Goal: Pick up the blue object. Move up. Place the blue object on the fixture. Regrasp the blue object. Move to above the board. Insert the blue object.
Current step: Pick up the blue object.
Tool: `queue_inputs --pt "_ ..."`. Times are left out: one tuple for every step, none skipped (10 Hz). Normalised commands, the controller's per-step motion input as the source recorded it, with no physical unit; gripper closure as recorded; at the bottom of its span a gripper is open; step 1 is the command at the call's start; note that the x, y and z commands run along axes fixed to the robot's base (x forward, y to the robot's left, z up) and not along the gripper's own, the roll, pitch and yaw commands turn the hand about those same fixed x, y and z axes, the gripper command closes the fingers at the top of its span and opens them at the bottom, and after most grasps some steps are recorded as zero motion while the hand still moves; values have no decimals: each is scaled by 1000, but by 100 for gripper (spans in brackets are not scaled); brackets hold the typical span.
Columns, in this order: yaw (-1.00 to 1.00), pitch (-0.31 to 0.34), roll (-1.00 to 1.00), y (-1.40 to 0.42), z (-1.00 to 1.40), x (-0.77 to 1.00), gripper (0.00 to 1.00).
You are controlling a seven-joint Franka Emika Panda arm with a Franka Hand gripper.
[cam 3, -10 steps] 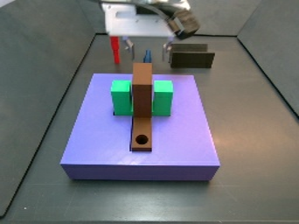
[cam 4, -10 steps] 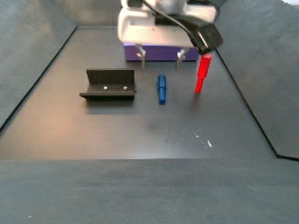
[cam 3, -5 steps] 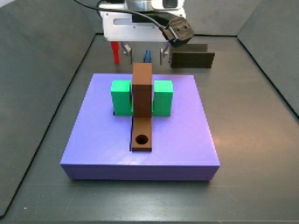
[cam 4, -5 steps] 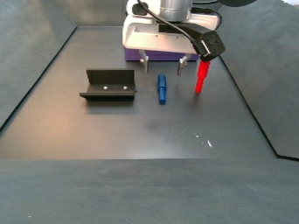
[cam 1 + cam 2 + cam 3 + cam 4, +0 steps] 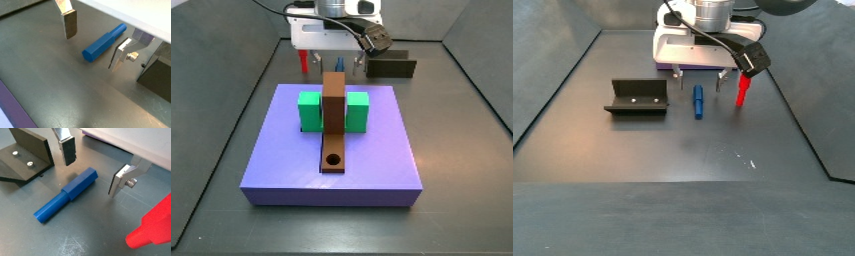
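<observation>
Seemingly untouched, blue object (image 5: 65,196) lies between open gripper (image 5: 93,164) fingers.

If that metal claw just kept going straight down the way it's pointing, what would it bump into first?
Probably the slim blue cylindrical peg lying on the dark floor. The open gripper hangs above it, one finger on each side, so the fingers might straddle the peg and reach the floor instead.

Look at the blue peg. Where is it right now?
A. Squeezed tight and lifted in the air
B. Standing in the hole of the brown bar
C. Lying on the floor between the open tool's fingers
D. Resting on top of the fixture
C: in both wrist views the blue peg lies flat on the floor, with the tool open around it and its fingers apart from it.
</observation>
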Motion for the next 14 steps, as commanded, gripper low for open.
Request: queue_inputs --pt "0 0 50 0 -154 26 0" --pt "0 0 17 0 -146 0 0" --pt "0 0 0 0 -180 0 0" --pt "0 0 0 0 -63 0 0" --pt "0 0 0 0 -23 0 0" --pt "0 0 0 66 -51 0 0" --pt "0 0 0 63 -63 0 0" --pt "0 0 0 17 -80 0 0" --pt "0 0 0 0 -31 0 0" --pt "0 0 0 0 0 0 0" --pt "0 0 0 0 0 0 100" --pt "0 0 0 0 0 0 100" --pt "0 0 0 0 0 0 100" --pt "0 0 0 0 0 0 100"
